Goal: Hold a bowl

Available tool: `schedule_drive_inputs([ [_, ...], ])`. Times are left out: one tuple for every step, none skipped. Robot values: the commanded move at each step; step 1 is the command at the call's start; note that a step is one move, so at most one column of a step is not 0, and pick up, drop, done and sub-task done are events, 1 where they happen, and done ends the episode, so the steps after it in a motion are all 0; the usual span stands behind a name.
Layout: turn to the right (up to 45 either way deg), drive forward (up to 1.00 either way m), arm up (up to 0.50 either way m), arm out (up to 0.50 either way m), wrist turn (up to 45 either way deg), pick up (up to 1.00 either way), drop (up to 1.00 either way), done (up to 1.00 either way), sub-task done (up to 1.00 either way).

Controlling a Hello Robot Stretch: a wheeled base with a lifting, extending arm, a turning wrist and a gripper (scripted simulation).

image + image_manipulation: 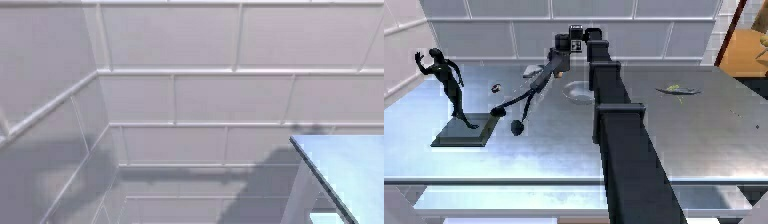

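A shallow grey bowl (574, 92) lies on the metal table (704, 125), just left of the dark arm bar (619, 120). The bar rises from the bottom edge toward the back wall. From its far end the gripper (504, 120) slants down and left, and its thin fingers (517, 125) end over the tabletop beside a statue's dark base (466, 132). I cannot tell whether the gripper holds anything. A pale roundish thing (532, 72) lies behind the gripper's body.
A dark statue of a figure (446, 80) stands on the table's left part. A small dark blob (496, 88) and a flat greenish thing (679, 90) also lie on the table. In the forward view a tiled wall (180, 90) is close ahead, with the table's corner (345, 170) at lower right.
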Motion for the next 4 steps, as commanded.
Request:
schedule_drive_inputs([
  [0.0, 0.0, 0.0, 0.0, 45.0, 0.0, 0.0, 0.0, 0.0],
  [0.0, 0.0, 0.0, 0.0, 45.0, 0.0, 0.0, 0.0, 0.0],
  [0.0, 0.0, 0.0, 0.0, 45.0, 0.0, 0.0, 0.0, 0.0],
  [0.0, 0.0, 0.0, 0.0, 6.0, 0.0, 0.0, 0.0, 0.0],
])
